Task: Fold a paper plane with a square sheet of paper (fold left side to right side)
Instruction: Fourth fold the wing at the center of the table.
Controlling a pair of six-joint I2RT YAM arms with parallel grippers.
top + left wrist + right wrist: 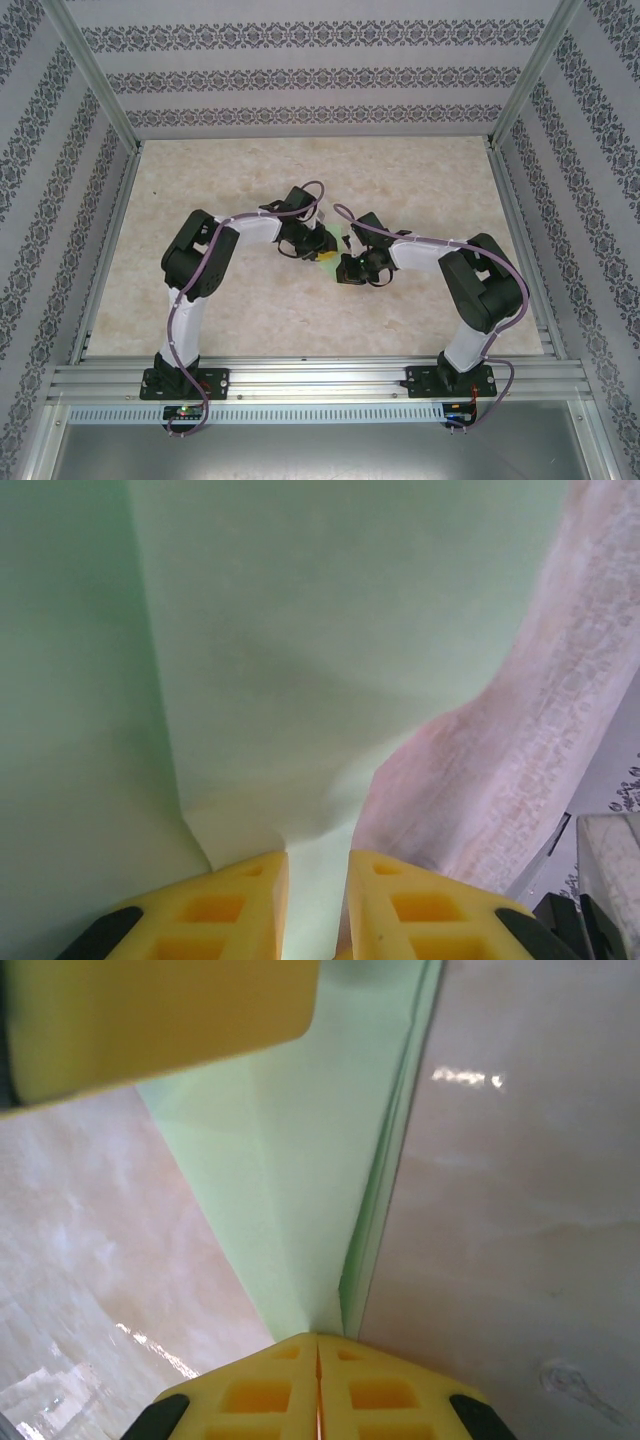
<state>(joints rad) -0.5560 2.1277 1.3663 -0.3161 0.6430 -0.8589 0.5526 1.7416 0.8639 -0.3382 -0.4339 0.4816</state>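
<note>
The sheet of paper point(300, 660) is pale mint green and folded into layers. It lies on the table between both arms point(338, 243). My left gripper point(318, 855) presses its yellow fingers point(240, 900) against the paper, jaws a little apart with paper showing in the gap; the sheet buckles up there. My right gripper point(318, 1338) is shut, tips together at the narrow near end of the paper point(300, 1180), beside a raised fold edge. Whether a layer is pinched I cannot tell. A left finger point(150, 1020) shows across from it. From above the grippers point(322, 250) point(346, 264) almost touch.
The pale marbled table point(400, 180) is bounded by aluminium posts and patterned walls on three sides. A slotted metal rail point(320, 375) carrying both arm bases runs along the near edge.
</note>
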